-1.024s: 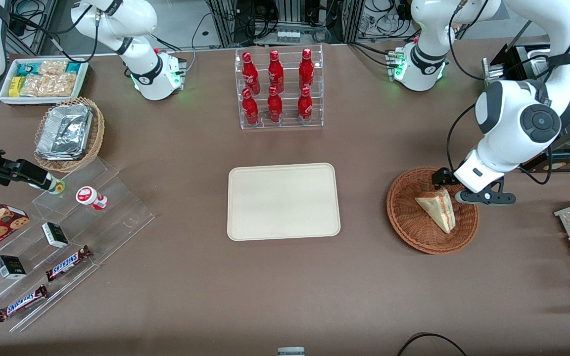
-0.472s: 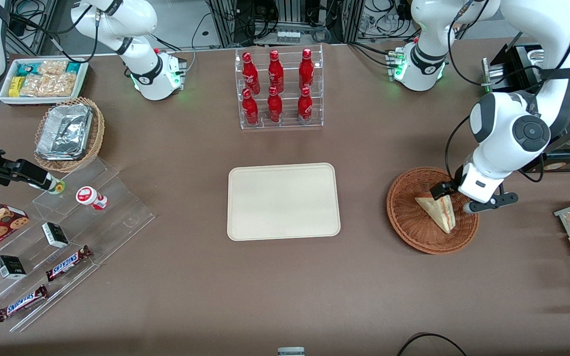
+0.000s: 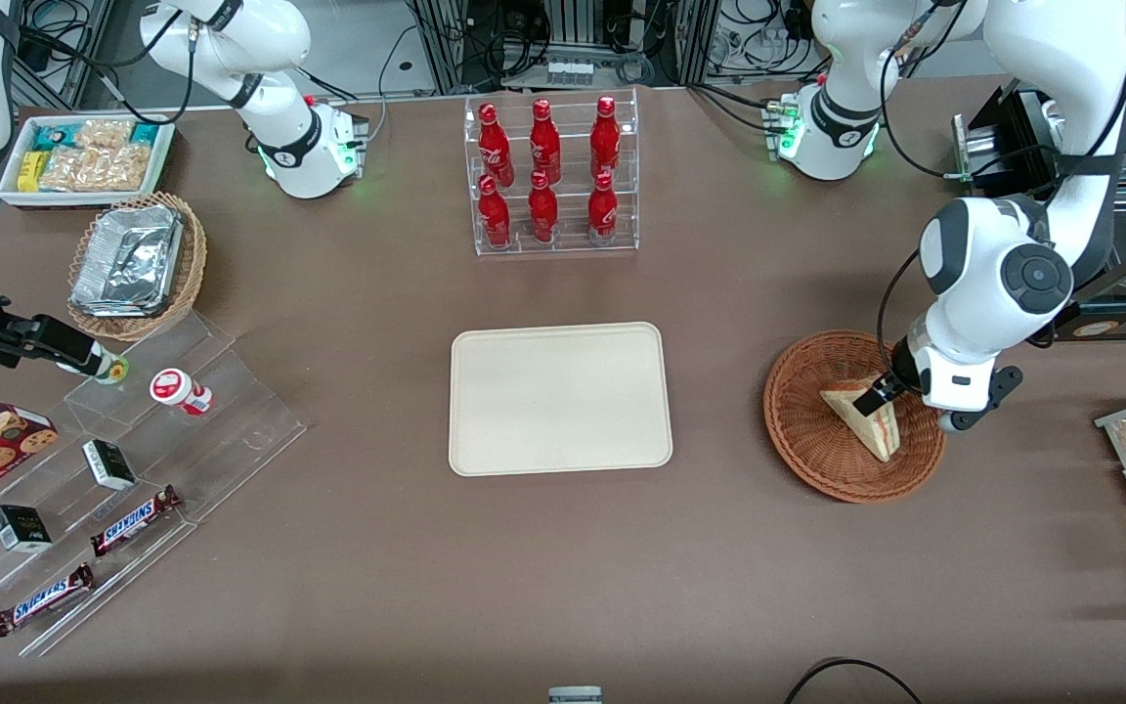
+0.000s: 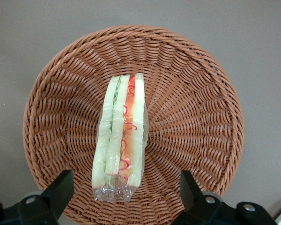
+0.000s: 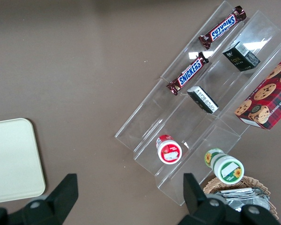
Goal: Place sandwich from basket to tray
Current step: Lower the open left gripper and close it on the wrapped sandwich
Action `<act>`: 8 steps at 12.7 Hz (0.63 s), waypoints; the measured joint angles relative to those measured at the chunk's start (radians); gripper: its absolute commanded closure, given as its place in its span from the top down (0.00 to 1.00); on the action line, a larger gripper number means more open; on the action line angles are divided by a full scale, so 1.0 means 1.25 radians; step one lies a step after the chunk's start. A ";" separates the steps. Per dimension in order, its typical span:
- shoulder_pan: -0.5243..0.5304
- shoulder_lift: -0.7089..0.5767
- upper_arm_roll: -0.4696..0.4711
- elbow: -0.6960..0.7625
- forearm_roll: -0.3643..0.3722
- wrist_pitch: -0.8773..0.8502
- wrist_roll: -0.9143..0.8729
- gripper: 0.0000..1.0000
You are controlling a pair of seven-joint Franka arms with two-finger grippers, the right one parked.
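Sandwich (image 3: 862,418) lies in the basket (image 3: 807,430) toward the working arm's end of the bench, well apart from the tray (image 3: 560,398) at mid-bench; front view shows the end effector (image 3: 900,401) directly over its broad end; wrist view: sandwich (image 4: 120,136) runs lengthwise between the wide-spread fingers (image 4: 60,190), squarely under the end effector (image 4: 124,192), basket rim (image 4: 131,33) ringing it; closing should catch its flat bread faces

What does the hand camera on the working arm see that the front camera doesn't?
Only the left wrist view shows the sandwich edge-on, with its green and red filling stripes, between the gripper's open jaws. Only the front view shows the red bottles and the arm above the basket. Both show the sandwich lying in the basket.
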 measured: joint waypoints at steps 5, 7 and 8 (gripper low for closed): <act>0.000 0.031 0.000 0.000 0.000 0.008 -0.009 1.00; 0.000 0.053 0.001 0.000 0.000 0.027 -0.010 1.00; 0.003 0.064 0.004 0.000 0.000 0.033 -0.011 1.00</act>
